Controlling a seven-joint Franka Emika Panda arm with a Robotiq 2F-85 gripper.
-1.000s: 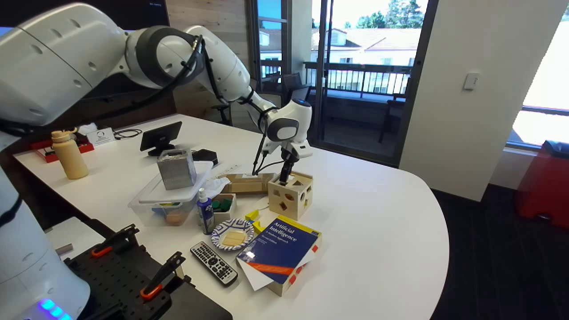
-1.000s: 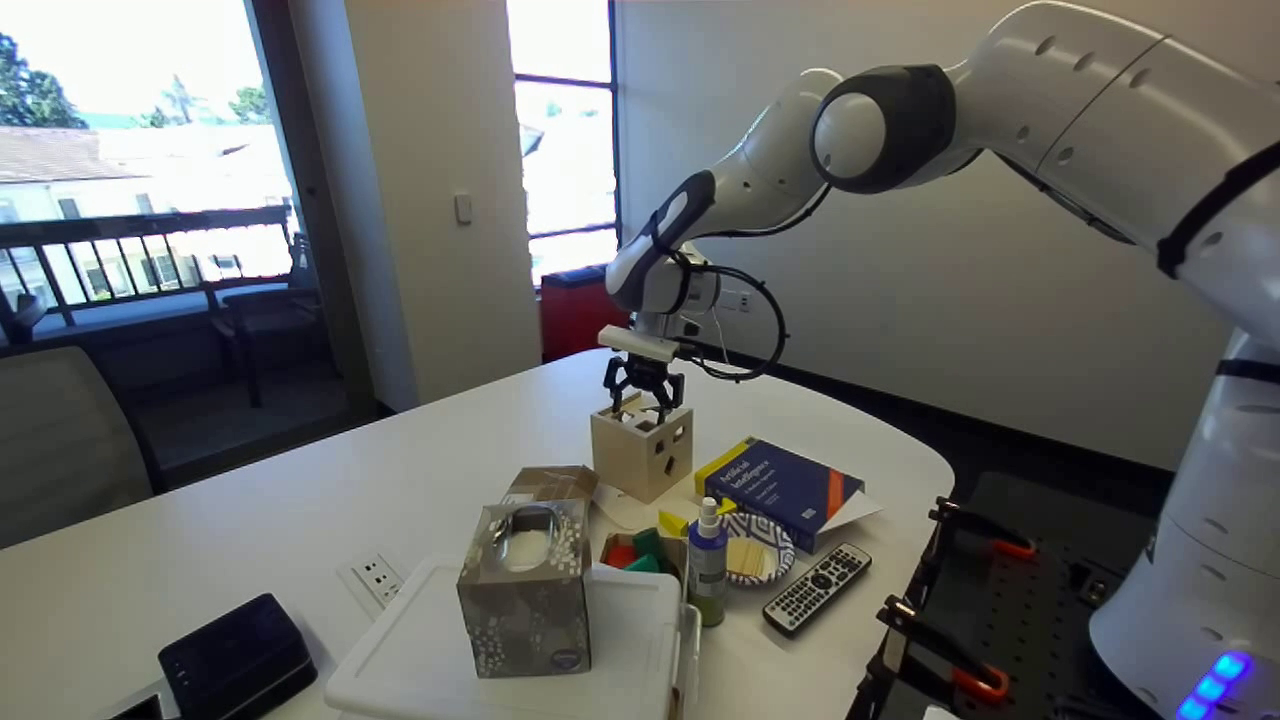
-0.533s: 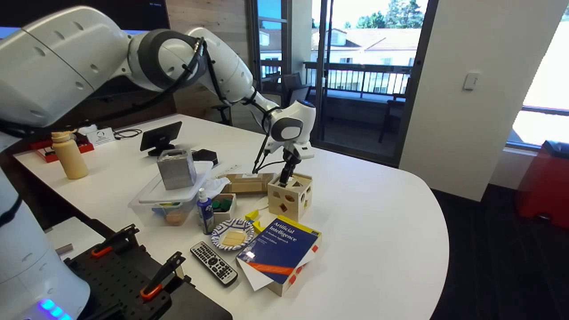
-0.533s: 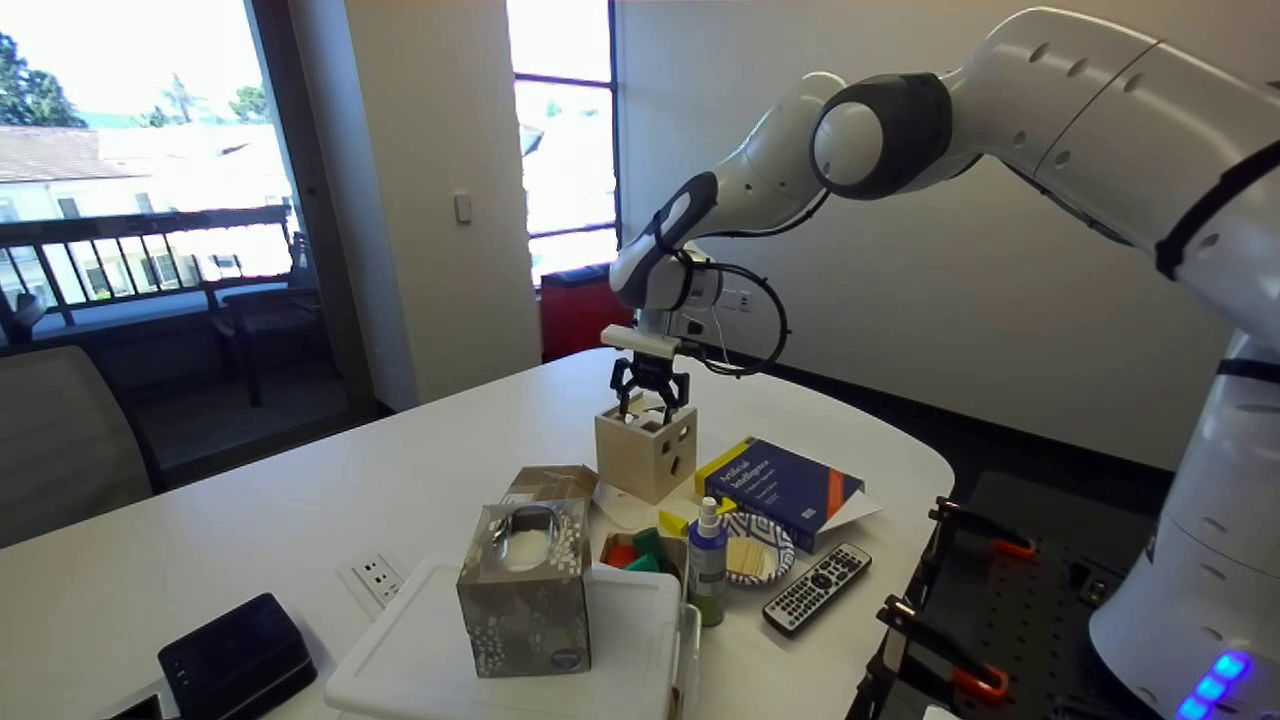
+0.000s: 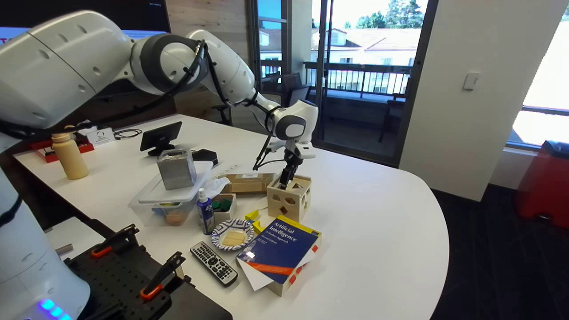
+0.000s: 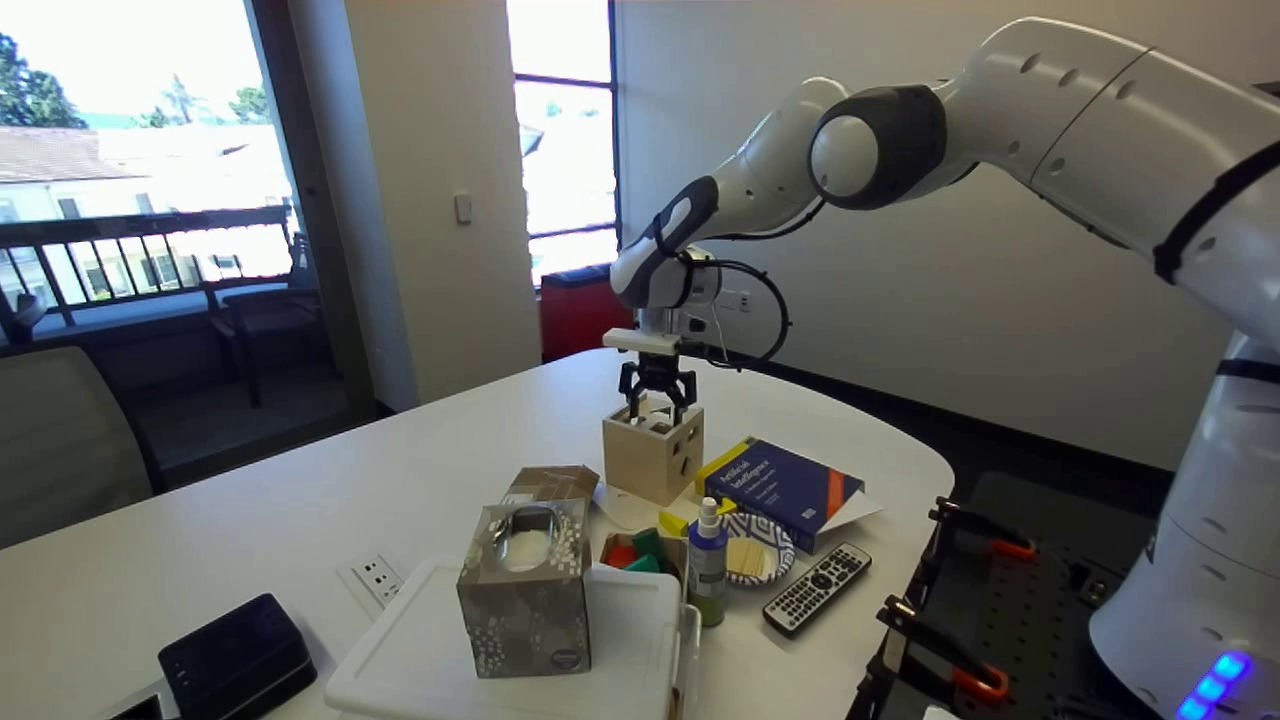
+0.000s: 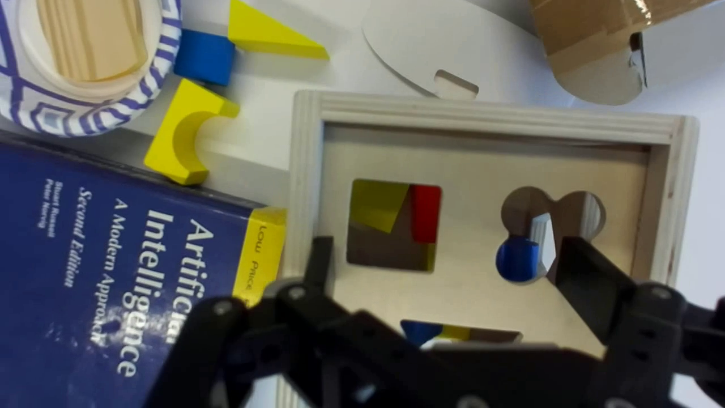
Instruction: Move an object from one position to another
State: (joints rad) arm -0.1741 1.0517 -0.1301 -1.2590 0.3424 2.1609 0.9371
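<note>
A wooden box, likely the object to move, stands upright on the table under the claw. The claw is spread, pinching nothing, fingers dipped into the sunken top. Reaching the box seems done; shifting it looks unfinished; lifting clear remains. Pale, pierced by shaped holes, it shows coloured blocks inside. A book lies to the claw's side.

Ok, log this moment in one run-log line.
Shape sorter: on table | jaws: apart, at sorter's top, contact unclear | textbook: beside sorter
</note>
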